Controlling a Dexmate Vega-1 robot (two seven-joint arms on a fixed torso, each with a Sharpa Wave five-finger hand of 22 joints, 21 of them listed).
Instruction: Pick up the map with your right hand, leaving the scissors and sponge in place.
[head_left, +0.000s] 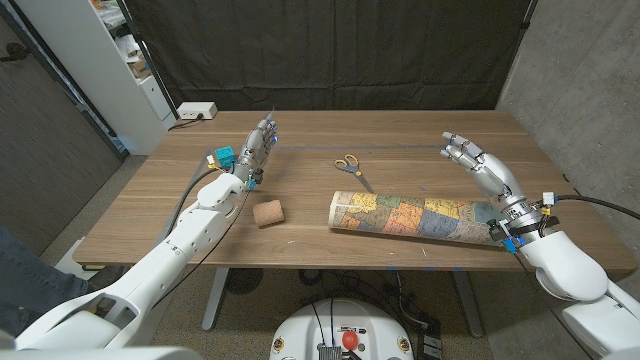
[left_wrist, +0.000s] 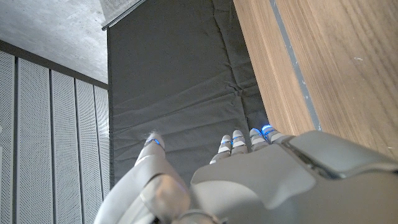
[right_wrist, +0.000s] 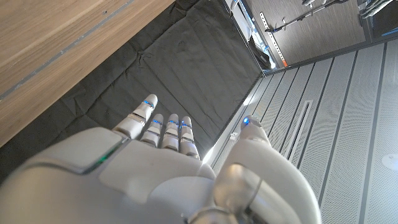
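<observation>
A rolled map (head_left: 415, 216) lies on the wooden worktop (head_left: 400, 135). The right robot hand (head_left: 478, 162) hovers just beyond the map's far right end, fingers apart and empty, likely poised to grasp. Scissors (head_left: 350, 167) lie behind the map, a sponge (head_left: 268, 212) left of it. The left robot hand (head_left: 255, 150) waits open, well left of the map.

Both arms reaching in from the near corners, forearms angled inward. Left hand (head_left: 258, 147) raised, holding nothing, fingers (left_wrist: 238, 140) straight and close together. Right hand (head_left: 472, 160) raised too, holding nothing, fingers (right_wrist: 163, 127) extended, thumb set apart.
</observation>
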